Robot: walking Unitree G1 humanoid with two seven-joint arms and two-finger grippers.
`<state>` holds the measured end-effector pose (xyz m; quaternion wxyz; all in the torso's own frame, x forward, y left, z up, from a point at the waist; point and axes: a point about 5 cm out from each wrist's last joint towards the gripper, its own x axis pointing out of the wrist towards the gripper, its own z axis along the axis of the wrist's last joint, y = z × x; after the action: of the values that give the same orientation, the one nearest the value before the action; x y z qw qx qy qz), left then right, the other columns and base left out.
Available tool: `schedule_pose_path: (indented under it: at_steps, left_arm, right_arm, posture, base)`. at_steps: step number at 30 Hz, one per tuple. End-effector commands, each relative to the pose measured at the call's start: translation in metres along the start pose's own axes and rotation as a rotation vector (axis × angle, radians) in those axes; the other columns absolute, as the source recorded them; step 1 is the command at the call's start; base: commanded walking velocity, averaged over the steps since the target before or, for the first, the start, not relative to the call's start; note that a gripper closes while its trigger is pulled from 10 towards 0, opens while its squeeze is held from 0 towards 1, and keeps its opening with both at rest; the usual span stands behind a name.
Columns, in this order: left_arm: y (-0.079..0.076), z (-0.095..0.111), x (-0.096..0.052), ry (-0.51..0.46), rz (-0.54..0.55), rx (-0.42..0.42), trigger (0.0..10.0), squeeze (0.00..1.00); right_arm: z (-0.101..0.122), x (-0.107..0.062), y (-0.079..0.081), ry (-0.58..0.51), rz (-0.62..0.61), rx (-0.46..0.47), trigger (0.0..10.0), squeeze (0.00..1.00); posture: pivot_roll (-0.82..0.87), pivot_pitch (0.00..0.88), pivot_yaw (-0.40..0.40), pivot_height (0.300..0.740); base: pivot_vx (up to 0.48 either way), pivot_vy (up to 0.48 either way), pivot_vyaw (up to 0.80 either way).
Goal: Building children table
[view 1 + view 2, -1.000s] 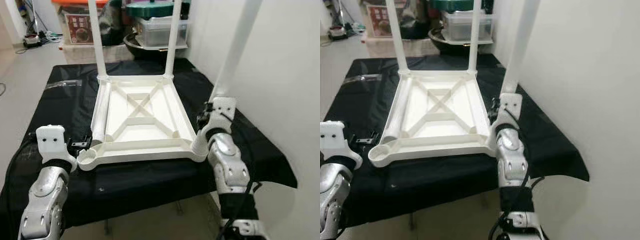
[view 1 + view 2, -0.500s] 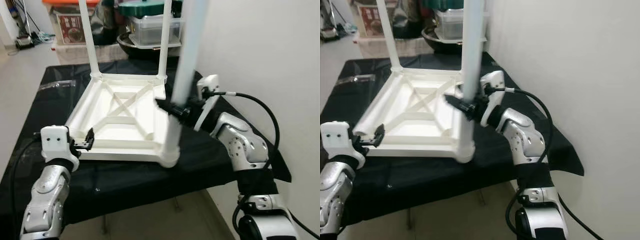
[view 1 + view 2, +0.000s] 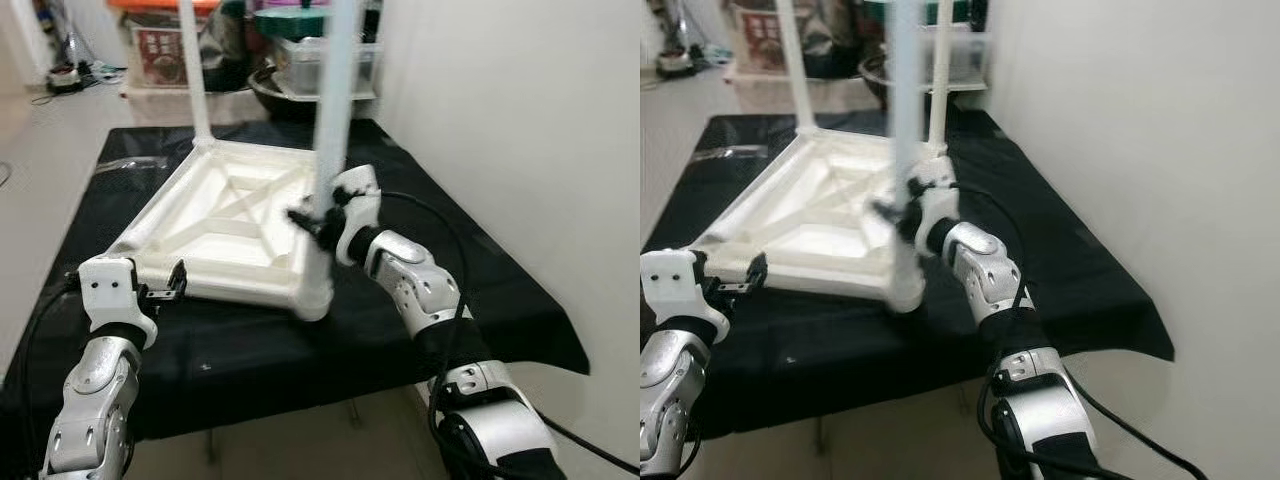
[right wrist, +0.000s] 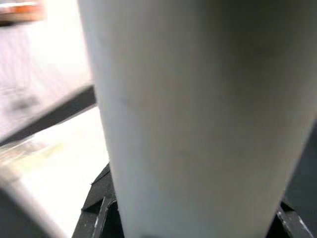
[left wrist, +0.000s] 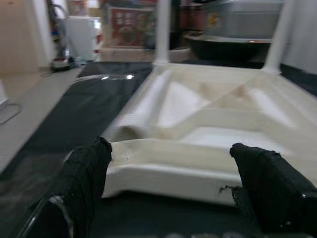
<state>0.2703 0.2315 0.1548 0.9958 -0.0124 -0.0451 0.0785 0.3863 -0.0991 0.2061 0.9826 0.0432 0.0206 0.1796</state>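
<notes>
Right gripper (image 3: 318, 218) clamps white table leg (image 3: 331, 120).

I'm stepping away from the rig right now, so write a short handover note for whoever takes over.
Right gripper: shut on the near-right leg, which stands in its corner of the upturned white tabletop.
Left gripper: open, at the tabletop's near-left corner, fingers in front of its near edge.
Tabletop lies underside up on the black cloth.
Done: three legs standing, two at the far corners.
Left: the near-left corner has no leg; a loose leg lies inside along the left rim.
</notes>
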Motion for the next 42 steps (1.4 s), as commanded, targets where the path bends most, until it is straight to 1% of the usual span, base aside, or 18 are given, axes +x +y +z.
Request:
schedule_pose_path:
  at_steps: [1,4,7,8,9,10,16,17,21,24,28,29,30,32,33,34,39,42]
  left_arm:
    - [-0.001,-0.002,0.0,0.006,-0.003,-0.009,10.0,0.0]
    - [0.001,-0.002,-0.001,0.01,-0.001,-0.013,10.0,0.0]
    - [0.001,-0.002,-0.001,0.014,-0.002,-0.013,10.0,0.0]
    - [0.002,-0.002,-0.001,0.02,-0.005,-0.013,10.0,0.0]
    - [0.002,-0.002,-0.001,0.02,-0.005,-0.013,10.0,0.0]
    - [0.002,-0.003,0.001,0.025,-0.011,-0.013,10.0,0.0]
    - [0.002,-0.003,0.005,0.028,-0.028,-0.013,10.0,0.0]
    - [0.002,-0.002,0.006,0.024,-0.028,-0.021,10.0,0.0]
    - [0.003,-0.003,0.007,0.024,-0.026,-0.023,10.0,0.0]
    - [0.001,-0.003,0.007,0.018,-0.02,-0.024,10.0,0.0]
    - [0.001,-0.004,0.007,0.019,-0.02,-0.024,10.0,0.0]
    - [0.0,-0.004,0.007,0.02,-0.02,-0.024,10.0,0.0]
    - [-0.001,-0.005,0.007,0.021,-0.021,-0.024,10.0,0.0]
    - [-0.001,-0.005,0.007,0.021,-0.021,-0.024,10.0,0.0]
    - [-0.001,-0.005,0.006,0.021,-0.022,-0.022,10.0,0.0]
    - [-0.001,-0.005,0.006,0.022,-0.023,-0.021,10.0,0.0]
    - [0.0,-0.005,0.004,0.023,-0.027,-0.021,10.0,0.0]
    - [0.0,-0.005,0.003,0.023,-0.03,-0.022,10.0,0.0]
  right_arm:
    - [-0.008,-0.002,-0.015,0.059,-0.109,0.026,0.0,0.0]
    - [-0.02,-0.032,-0.035,0.064,-0.415,0.049,0.0,0.0]
    - [-0.029,-0.046,-0.022,0.079,-0.398,0.053,0.4,0.0]
    - [-0.034,-0.056,-0.005,0.08,-0.316,0.048,10.0,0.0]
    - [-0.034,-0.056,-0.005,0.08,-0.316,0.048,10.0,0.0]
    - [-0.034,-0.057,0.005,0.05,-0.239,0.054,10.0,1.0]
    - [-0.012,-0.041,0.007,-0.049,-0.046,0.077,10.0,1.0]
    - [0.019,-0.031,0.014,-0.13,0.237,0.1,10.0,0.0]
    - [0.03,-0.031,0.016,-0.167,0.343,0.094,10.0,0.0]
    - [0.044,-0.045,0.031,-0.202,0.78,0.003,10.0,0.0]
    - [0.033,-0.048,0.044,-0.14,0.946,-0.029,10.0,0.0]
    - [0.023,-0.045,0.052,-0.108,0.99,-0.034,8.0,0.0]
    - [0.017,-0.043,0.058,-0.089,1.018,-0.036,8.0,0.0]
    - [0.017,-0.043,0.058,-0.089,1.018,-0.036,8.0,0.0]
    - [0.014,-0.039,0.062,-0.087,1.011,-0.035,0.9,0.0]
    - [0.012,-0.035,0.063,-0.083,0.987,-0.024,0.0,0.0]
    - [0.002,-0.006,0.041,0.001,0.557,-0.092,0.0,0.0]
    - [-0.002,-0.001,0.019,0.021,0.277,0.003,0.0,0.0]
  posture:
    - [0.06,0.0,-0.095,0.74]
    - [0.05,0.0,-0.073,0.74]
    - [0.04,0.0,-0.055,0.74]
    - [0.03,0.0,-0.048,0.74]
    - [0.03,0.0,-0.048,0.74]
    - [0.02,0.0,-0.028,0.74]
    - [0.02,0.0,-0.035,0.74]
    - [0.03,0.0,-0.048,0.74]
    - [0.03,0.0,-0.053,0.74]
    - [0.07,0.0,-0.085,0.74]
    - [0.08,0.0,-0.093,0.74]
    - [0.1,0.0,-0.105,0.74]
    - [0.1,0.0,-0.105,0.74]
    - [0.1,0.0,-0.105,0.74]
    - [0.1,0.0,-0.107,0.74]
    - [0.1,0.0,-0.105,0.74]
    - [0.08,0.0,-0.095,0.74]
    - [0.08,0.0,-0.09,0.74]
  base:
    - [0.0,0.0,0.0]
    - [0.0,0.0,0.0]
    - [0.0,0.0,0.0]
    - [0.0,0.0,0.0]
    - [0.0,0.0,0.0]
    - [0.0,0.0,0.0]
    - [0.0,0.0,0.0]
    - [0.0,0.0,0.0]
    - [0.0,0.0,0.0]
    - [0.0,0.0,0.0]
    - [0.0,0.0,0.0]
    - [0.0,0.0,0.0]
    - [0.0,0.0,0.0]
    - [0.0,0.0,0.0]
    - [0.0,0.0,0.0]
    - [0.0,0.0,0.0]
    - [0.0,0.0,0.0]
    - [0.0,0.0,0.0]
